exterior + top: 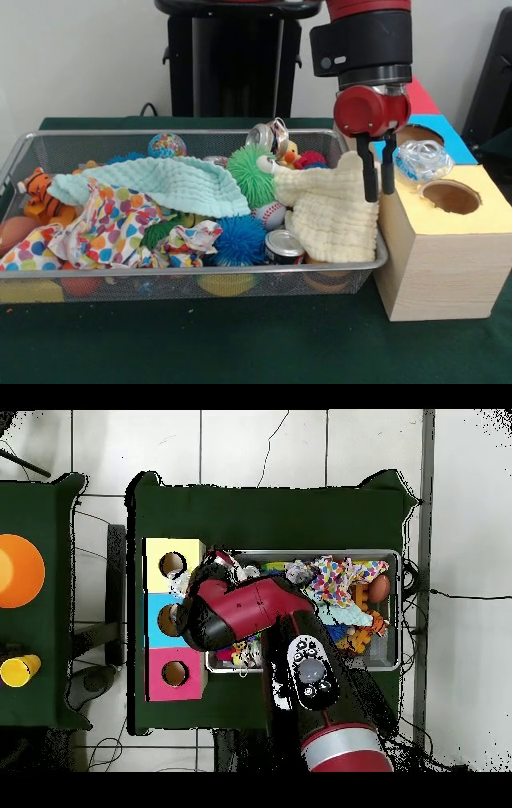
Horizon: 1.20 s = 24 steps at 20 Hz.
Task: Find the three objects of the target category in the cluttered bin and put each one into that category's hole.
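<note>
A wire mesh bin [48, 148] holds a heap of cloths, balls, cans and soft toys. My gripper [379, 190] hangs at the bin's right end, just over the rim, between a pale yellow cloth [332, 212] and the wooden box [436, 264]. Its two black fingers [370, 172] stand close together with nothing visible between them. A crumpled clear plastic thing [422, 160] lies on the box top by the blue hole [416, 132]. The yellow hole [452, 196] is uncovered. In the overhead view the arm [250, 609] hides the gripper.
In the bin lie a mint cloth [172, 184], a polka-dot cloth [112, 224], two cans [284, 244] [268, 136], a baseball [270, 214], spiky balls [240, 240] [252, 172] and a tiger toy [36, 192]. From above, the box [150, 619] has yellow, blue and pink sections.
</note>
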### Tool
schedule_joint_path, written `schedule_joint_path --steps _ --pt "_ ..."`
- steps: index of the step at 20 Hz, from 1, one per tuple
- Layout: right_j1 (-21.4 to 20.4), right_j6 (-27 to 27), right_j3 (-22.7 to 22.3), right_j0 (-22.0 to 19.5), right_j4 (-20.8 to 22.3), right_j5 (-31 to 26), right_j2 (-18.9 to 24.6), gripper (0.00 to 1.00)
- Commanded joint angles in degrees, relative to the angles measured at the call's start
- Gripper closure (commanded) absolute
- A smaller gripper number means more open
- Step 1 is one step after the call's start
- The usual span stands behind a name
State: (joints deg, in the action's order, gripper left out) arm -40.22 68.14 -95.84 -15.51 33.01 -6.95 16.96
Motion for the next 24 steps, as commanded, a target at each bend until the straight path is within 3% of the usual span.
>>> schedule_joint_path --steps 1,14,19,24 --pt "0.32 12.87 -0.61 2.49 -2.44 0.25 -3.33 0.0" --pt "0.61 12.98 2.19 7.75 -8.38 -1.15 -6.36 0.0" --pt "-1.46 13.31 -1.89 4.55 -10.17 2.91 -1.91 0.0" --pt "0.3 10.26 -1.96 1.09 -9.73 2.88 2.4 0.0"
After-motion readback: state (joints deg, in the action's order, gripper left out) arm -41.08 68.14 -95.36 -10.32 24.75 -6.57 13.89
